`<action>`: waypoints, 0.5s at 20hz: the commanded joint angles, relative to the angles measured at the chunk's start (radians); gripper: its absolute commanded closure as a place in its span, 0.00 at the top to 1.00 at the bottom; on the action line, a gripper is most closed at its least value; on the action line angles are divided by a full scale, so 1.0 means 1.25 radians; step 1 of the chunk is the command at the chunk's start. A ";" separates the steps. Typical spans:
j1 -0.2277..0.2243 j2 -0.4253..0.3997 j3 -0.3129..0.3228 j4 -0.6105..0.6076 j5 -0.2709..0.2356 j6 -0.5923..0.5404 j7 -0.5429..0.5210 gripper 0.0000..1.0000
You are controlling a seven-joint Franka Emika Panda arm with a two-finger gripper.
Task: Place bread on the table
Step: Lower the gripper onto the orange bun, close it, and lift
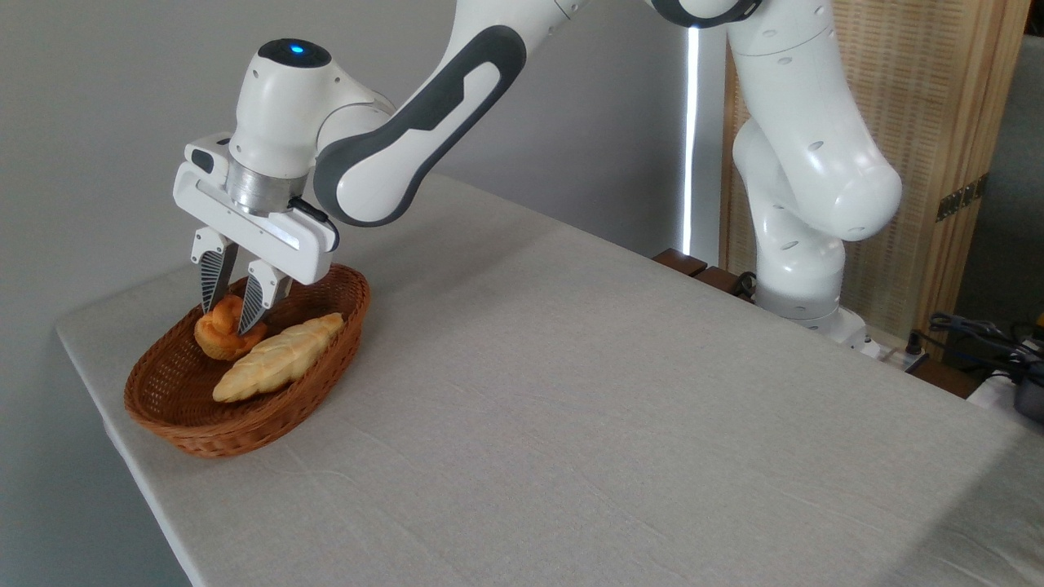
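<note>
The bread [218, 336], a small orange-golden bun with a knotted top, lies at the far end of a brown wicker basket [175, 424] near the left end of the table [571, 391]. My gripper [225, 319] comes down from above with its two ribbed fingers [214, 281] closing on either side of the bun's top. The right finger covers part of the bun, which still rests in the basket.
A long pale-yellow braided loaf [281, 357] lies beside the bun in the basket, just right of my fingers. The basket sits close to the table's left edge. The robot base [803, 277] stands at the far right, with cables [979, 334] beyond it.
</note>
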 commanded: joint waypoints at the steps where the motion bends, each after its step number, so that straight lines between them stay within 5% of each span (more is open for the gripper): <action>1: 0.000 0.005 0.000 0.009 0.001 0.015 -0.005 0.32; 10: 0.001 -0.003 0.001 0.009 0.015 0.014 -0.001 0.20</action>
